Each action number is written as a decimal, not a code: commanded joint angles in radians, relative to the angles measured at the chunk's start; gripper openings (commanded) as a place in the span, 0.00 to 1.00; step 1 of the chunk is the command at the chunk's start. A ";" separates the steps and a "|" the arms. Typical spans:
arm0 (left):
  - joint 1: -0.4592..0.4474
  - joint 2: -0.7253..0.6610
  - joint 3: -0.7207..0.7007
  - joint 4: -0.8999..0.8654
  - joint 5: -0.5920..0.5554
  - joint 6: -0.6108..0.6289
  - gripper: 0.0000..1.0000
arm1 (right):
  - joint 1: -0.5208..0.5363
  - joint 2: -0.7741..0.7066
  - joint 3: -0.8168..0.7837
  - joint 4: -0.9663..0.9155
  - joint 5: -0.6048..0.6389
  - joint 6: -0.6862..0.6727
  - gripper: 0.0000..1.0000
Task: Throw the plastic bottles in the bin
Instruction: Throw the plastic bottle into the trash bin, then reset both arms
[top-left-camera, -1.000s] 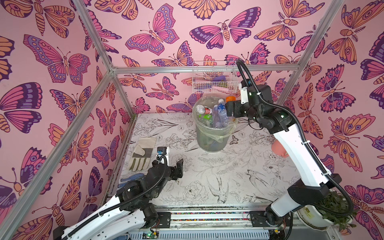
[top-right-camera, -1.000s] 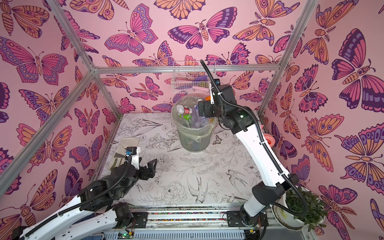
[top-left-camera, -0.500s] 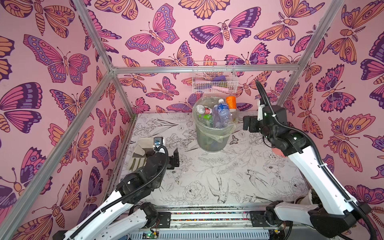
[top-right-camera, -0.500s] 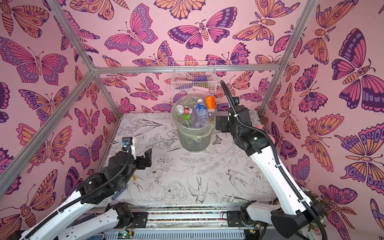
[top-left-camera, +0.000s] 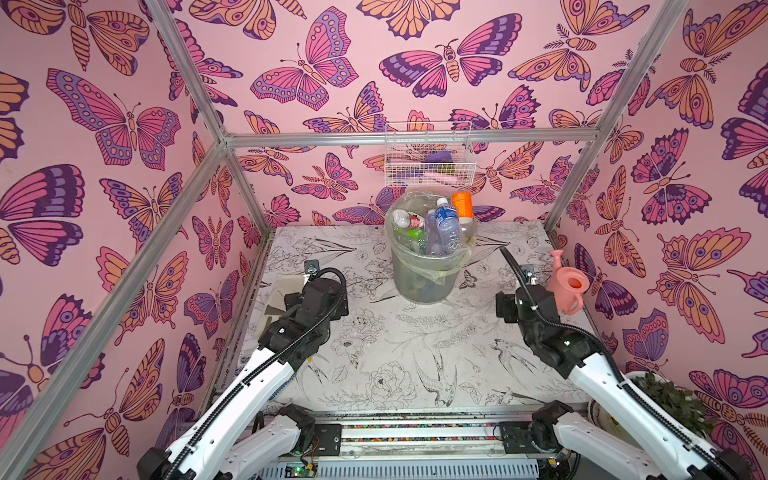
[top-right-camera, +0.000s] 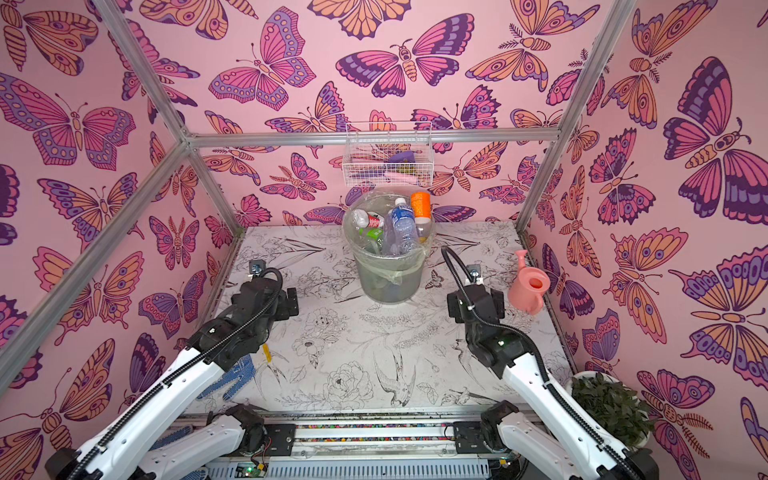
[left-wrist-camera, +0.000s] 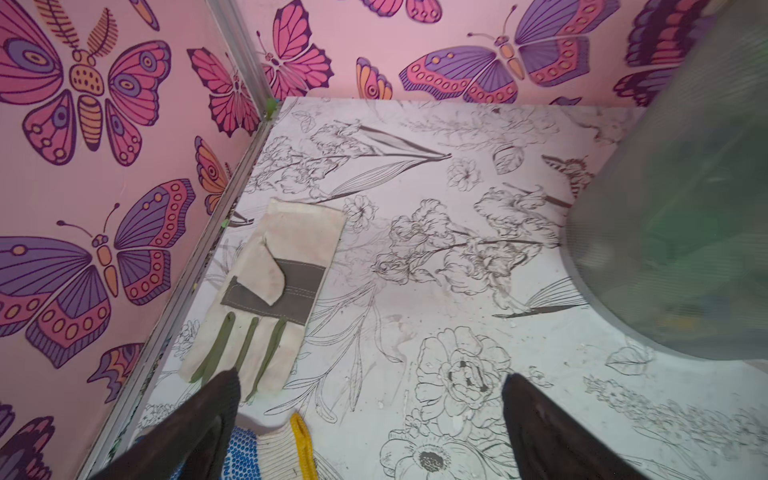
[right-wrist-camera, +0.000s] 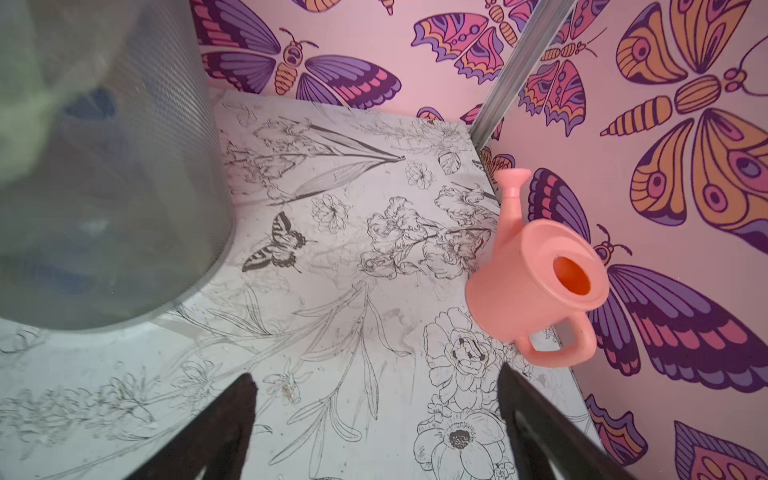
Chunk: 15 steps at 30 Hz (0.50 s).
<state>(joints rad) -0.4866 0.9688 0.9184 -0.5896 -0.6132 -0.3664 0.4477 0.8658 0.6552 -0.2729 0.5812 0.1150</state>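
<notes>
Desk (top-left-camera: 395, 353): one, floral print, inside the butterfly-wall cage.

Arms: two, both low over the near half of the desk, well apart, left by the left edge and right by the right edge.
- left gripper (left-wrist-camera: 370, 376): fingers spread wide, nothing between them, over the desk just beside the gloves.
- right gripper (right-wrist-camera: 376, 374): fingers spread wide, nothing between them, over bare desk between bin and watering can.

Bin (top-left-camera: 419, 278): one, grey, clear liner over the rim, upright at the middle of the desk's back edge. Neither gripper touches it.

Wire basket (top-left-camera: 428, 153): one, white, hung on the back wall rail above the bin. Pink and purple items inside, can't identify them.

Potted plant (top-right-camera: 611, 405): one, off the desk past the near right corner.

Watering can (top-left-camera: 567, 289): one, pink, upright at the right edge, against the wall.

Gloves: two, at the left edge. Work glove (left-wrist-camera: 266, 299) lies flat; blue-dotted knit glove (left-wrist-camera: 266, 453) lies nearer, partly under the left arm.

Plastic bottles (top-left-camera: 446, 224): all the visible ones are in the bin, heaped above the rim. Five countable on top: blue label, plain clear, red label, green, orange label standing tallest at the back right. More show as blurs through the bin wall, can't count them.
</notes>
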 joint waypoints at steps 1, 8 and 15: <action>0.033 0.033 -0.047 0.032 -0.035 0.016 1.00 | -0.003 -0.020 -0.057 0.155 0.063 -0.017 0.91; 0.062 0.073 -0.135 0.143 -0.085 0.064 1.00 | -0.003 0.058 -0.101 0.098 0.132 0.043 0.93; 0.084 0.067 -0.285 0.290 -0.162 0.119 1.00 | -0.003 0.096 -0.195 0.146 0.158 0.053 0.95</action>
<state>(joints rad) -0.4175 1.0420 0.6846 -0.3813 -0.7116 -0.2825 0.4477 0.9550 0.4904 -0.1650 0.6903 0.1501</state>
